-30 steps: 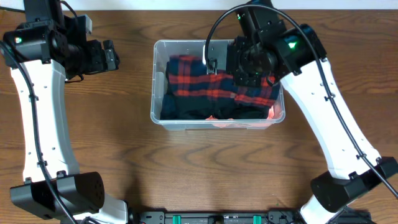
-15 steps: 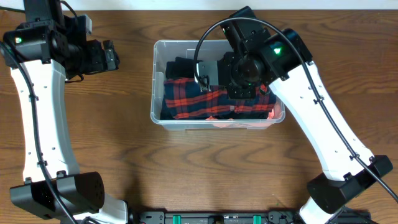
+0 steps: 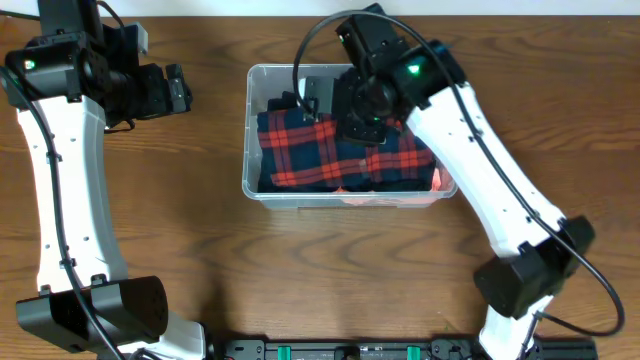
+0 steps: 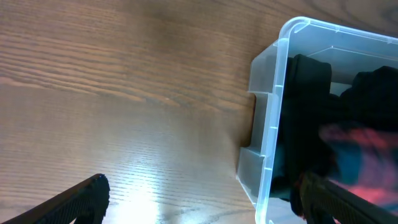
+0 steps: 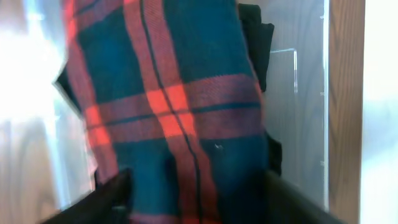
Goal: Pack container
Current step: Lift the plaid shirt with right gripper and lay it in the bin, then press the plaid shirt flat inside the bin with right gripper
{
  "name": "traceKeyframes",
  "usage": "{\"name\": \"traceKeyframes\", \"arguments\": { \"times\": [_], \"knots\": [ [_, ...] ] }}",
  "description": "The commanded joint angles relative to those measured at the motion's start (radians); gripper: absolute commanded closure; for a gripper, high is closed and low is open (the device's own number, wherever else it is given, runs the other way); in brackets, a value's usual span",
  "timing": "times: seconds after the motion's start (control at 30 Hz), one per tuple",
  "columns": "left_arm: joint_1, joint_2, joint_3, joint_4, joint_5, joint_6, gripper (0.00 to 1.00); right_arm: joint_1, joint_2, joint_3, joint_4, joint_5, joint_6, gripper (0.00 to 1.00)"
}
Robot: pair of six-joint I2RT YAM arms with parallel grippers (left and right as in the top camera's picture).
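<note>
The container (image 3: 252, 130) sits at the far middle of the table (image 3: 330, 270), long side running left to right. A red-and-navy plaid cloth (image 3: 300, 150) fills most of it, with a black garment (image 3: 285, 102) at the far left end and something pink (image 3: 440, 180) in the near right corner. The right gripper (image 3: 318, 108) hangs over the cloth near the far wall, fingers (image 5: 112, 193) spread and clamping nothing. The left gripper (image 3: 180, 88) is off the container's left end, its claw wide open and empty. Bare wood lies in front and to both sides.
</note>
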State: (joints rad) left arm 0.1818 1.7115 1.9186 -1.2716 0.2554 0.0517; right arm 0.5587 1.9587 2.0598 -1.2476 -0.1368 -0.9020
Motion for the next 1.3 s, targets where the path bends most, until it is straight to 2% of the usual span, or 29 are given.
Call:
{"name": "traceKeyframes", "arguments": {
  "times": [0.0,0.03,0.13,0.23,0.33,0.47,0.57,0.73,0.87,0.97,1.27],
  "knots": [
    [0.002,0.008,-0.006,0.001,-0.005,0.003,0.02,-0.026,0.054,0.012,0.05,0.035,0.016,0.27],
    [0.002,0.008,-0.006,0.001,-0.005,0.003,0.02,-0.033,0.062,0.012,0.085,0.053,0.018,0.23],
    [0.002,0.008,-0.006,0.003,-0.005,0.003,0.02,-0.054,0.063,0.014,0.217,0.079,0.096,0.21],
    [0.002,0.008,-0.006,0.006,-0.006,0.003,0.02,-0.074,0.044,0.031,0.301,0.081,0.224,0.22],
    [0.002,0.008,-0.006,0.005,-0.005,0.003,0.02,-0.086,0.029,0.043,0.305,0.079,0.348,0.24],
    [0.002,0.008,-0.006,0.006,-0.005,0.003,0.02,-0.086,0.032,0.034,0.273,0.046,0.488,0.44],
    [0.002,0.008,-0.006,0.008,-0.005,0.003,0.02,-0.08,0.039,0.018,0.229,-0.006,0.555,0.7],
    [0.002,0.008,-0.006,0.008,-0.005,0.003,0.02,-0.078,0.056,0.011,0.106,-0.006,0.736,0.98],
    [0.002,0.008,-0.006,0.008,-0.005,0.003,0.02,-0.077,0.056,-0.02,0.013,-0.001,0.821,0.99],
    [0.002,0.008,-0.006,0.008,-0.005,0.003,0.02,-0.074,0.056,-0.103,0.005,0.001,0.866,0.99],
    [0.002,0.008,-0.006,0.008,-0.005,0.002,0.02,-0.082,0.056,-0.451,0.254,0.01,0.93,0.99]
  ]
}}
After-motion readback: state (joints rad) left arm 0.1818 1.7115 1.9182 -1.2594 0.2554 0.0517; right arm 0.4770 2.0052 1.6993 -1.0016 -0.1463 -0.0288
